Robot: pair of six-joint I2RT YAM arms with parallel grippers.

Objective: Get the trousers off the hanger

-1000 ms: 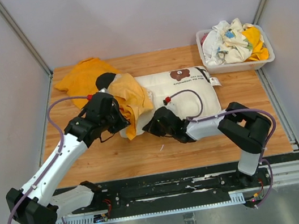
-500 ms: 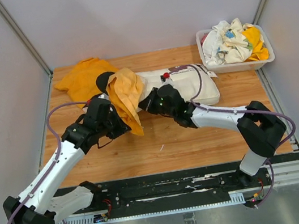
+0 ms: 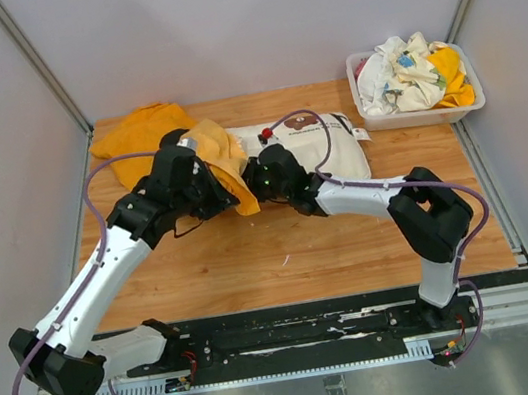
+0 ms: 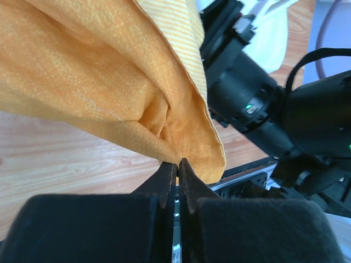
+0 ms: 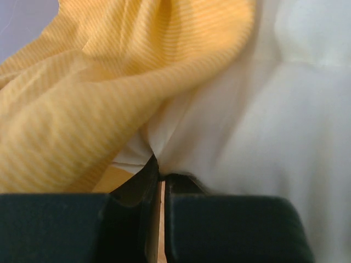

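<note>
The orange trousers (image 3: 144,132) lie bunched at the back left of the wooden table, one fold draped towards the middle. My left gripper (image 3: 226,196) is shut on the lower edge of that fold, which shows close up as orange cloth (image 4: 82,66) pinched at the left gripper's tips (image 4: 176,164). Just to its right, my right gripper (image 3: 259,180) is shut on the edge of a white garment with a bear print (image 3: 336,145). In the right wrist view the white cloth (image 5: 274,109) is nipped by the right gripper (image 5: 160,174), beside the orange cloth (image 5: 82,109). The hanger is hidden.
A white bin (image 3: 465,106) holding several crumpled white and yellow garments stands at the back right. The two gripper heads are close together, and the right arm's black wrist (image 4: 258,104) fills the right of the left wrist view. Grey walls close in both sides.
The right gripper has swung back and left, dragging the white garment's edge with it. The left gripper has moved back with the orange fold, which now hangs higher and more bunched.
</note>
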